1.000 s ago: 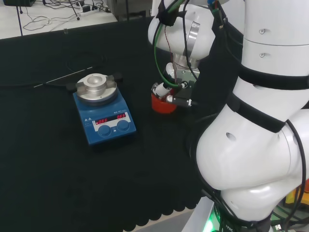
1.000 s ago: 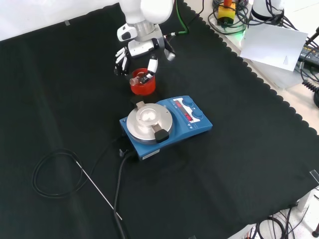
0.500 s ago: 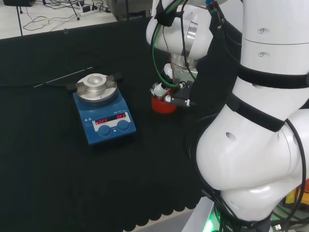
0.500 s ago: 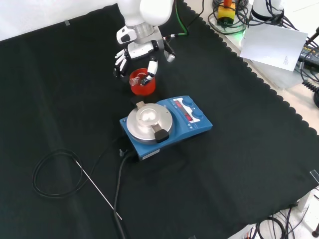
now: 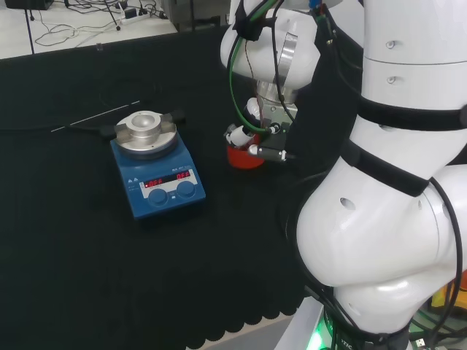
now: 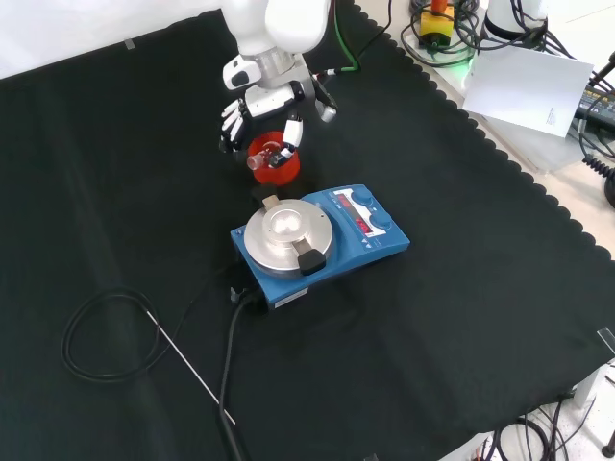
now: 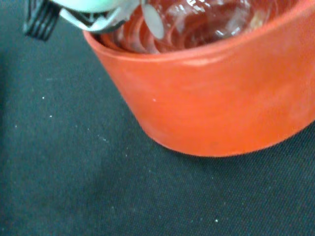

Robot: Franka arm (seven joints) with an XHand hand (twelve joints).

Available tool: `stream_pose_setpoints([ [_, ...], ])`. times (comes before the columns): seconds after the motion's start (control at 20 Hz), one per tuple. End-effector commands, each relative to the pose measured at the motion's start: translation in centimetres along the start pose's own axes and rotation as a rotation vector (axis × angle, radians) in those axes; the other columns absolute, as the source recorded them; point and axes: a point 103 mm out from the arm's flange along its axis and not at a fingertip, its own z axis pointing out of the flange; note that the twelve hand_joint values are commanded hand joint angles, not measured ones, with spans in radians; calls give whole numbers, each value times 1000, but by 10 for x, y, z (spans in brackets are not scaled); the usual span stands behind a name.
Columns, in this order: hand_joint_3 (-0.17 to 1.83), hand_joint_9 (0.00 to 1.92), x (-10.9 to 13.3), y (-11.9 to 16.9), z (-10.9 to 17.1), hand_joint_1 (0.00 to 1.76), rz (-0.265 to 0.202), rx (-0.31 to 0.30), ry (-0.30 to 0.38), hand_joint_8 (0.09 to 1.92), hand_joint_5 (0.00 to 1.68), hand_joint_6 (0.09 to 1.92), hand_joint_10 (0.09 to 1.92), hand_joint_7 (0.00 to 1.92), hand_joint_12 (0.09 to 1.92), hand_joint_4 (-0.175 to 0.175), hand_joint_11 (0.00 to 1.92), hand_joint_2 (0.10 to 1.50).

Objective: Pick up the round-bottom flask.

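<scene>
A clear round-bottom flask (image 6: 267, 156) sits in a red ribbed ring stand (image 6: 273, 161) on the black cloth (image 6: 461, 317), just behind a blue hotplate (image 6: 317, 242). The hand (image 6: 267, 101) hovers over it, fingers curled around the neck. The slick glass could slip, or the stand could lift along with it.

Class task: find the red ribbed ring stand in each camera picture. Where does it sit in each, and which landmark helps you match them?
Head view: red ribbed ring stand, centre, under the hand.
Front view: upper centre, just above the blue hotplate stirrer.
Wrist view: close and large.
Shared landmark: the stirrer in head and front views.
</scene>
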Motion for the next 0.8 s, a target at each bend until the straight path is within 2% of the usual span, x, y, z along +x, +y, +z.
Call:
stream_pose_setpoints([
  [0.05, 605, 574, -1, 0, 2, 903, 1, 11, -6, 720, 815, 760, 657, 361, 1382, -53, 233, 589],
  [0.25, 610, 580, 1, -2, -1, 919, -12, -7, -34, 718, 867, 725, 656, 365, 1382, -48, 233, 598],
  [0.35, 685, 656, 0, -3, -3, 1060, -16, -10, -35, 705, 1128, 716, 634, 446, 1368, 65, 268, 617],
  [0.4, 726, 683, -1, -4, -4, 1099, -15, -14, -27, 694, 1201, 718, 619, 473, 1360, 98, 282, 609],
  [0.45, 752, 699, -1, -5, -6, 1121, -15, -19, -23, 687, 1240, 721, 608, 488, 1355, 117, 291, 603],
  [0.6, 823, 727, -4, -10, -14, 1136, -17, -48, -7, 669, 1253, 784, 581, 508, 1348, 135, 306, 582],
  [0.8, 853, 738, -8, -19, -26, 1132, -14, -81, 9, 664, 1222, 862, 569, 511, 1345, 129, 313, 584],
])
